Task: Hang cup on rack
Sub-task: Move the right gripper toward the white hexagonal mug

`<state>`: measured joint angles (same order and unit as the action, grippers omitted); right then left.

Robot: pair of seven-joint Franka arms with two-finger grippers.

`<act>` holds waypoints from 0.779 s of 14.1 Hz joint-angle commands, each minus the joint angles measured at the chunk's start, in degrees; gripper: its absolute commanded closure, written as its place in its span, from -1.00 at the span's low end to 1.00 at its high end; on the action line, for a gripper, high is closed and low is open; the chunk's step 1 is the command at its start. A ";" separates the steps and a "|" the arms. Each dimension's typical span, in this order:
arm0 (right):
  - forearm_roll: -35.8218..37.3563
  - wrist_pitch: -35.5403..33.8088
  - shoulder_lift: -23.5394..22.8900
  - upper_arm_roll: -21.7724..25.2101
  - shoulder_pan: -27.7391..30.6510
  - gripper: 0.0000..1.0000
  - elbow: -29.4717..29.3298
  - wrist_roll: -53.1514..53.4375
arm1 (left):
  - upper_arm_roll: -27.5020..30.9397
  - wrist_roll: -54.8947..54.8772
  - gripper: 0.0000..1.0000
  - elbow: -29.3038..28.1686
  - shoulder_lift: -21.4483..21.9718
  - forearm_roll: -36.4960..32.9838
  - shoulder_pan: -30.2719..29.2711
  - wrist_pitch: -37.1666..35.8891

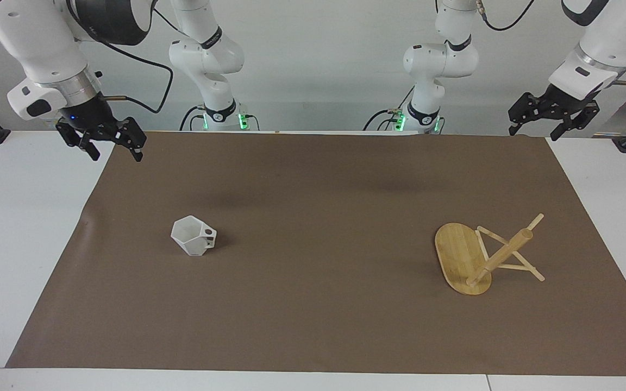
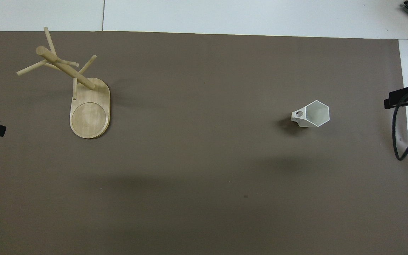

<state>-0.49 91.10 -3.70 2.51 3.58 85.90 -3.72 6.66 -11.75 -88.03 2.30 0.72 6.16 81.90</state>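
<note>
The white faceted cup (image 1: 193,237) stands upright on the brown mat toward the right arm's end, its handle pointing toward the rack; it also shows in the overhead view (image 2: 316,113). The bamboo rack (image 1: 463,258) stands on its oval base toward the left arm's end, with its post (image 1: 502,254) and thin pegs bare; it also shows in the overhead view (image 2: 90,114). My right gripper (image 1: 115,151) is open and empty, raised over the mat's side edge at its own end. My left gripper (image 1: 537,130) is open and empty, raised by the mat's side edge at its own end. Both arms wait.
The brown mat (image 1: 313,315) covers most of the white table (image 1: 14,244). A black cable (image 2: 402,141) hangs by the right gripper at the mat's edge. The two arm bases (image 1: 220,117) stand at the table's edge nearest the robots.
</note>
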 commanded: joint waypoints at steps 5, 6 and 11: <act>0.67 3.19 1.75 -0.40 0.11 -1.00 4.16 0.20 | -7.36 0.67 -1.00 1.72 -0.46 -0.37 -6.51 -2.27; 0.67 6.52 3.24 -0.49 -0.06 -1.00 7.67 0.37 | -7.36 0.67 -1.00 1.72 -0.28 -0.46 -6.60 -2.36; 0.32 20.59 4.67 -0.66 -0.24 -1.00 19.38 0.02 | -7.45 0.76 -1.00 -0.13 0.69 -0.46 -6.07 -1.92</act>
<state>-0.50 106.47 -1.04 2.15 3.33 99.29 -3.72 -0.26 -11.48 -87.90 2.32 0.70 0.32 81.00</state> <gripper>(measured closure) 0.000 0.000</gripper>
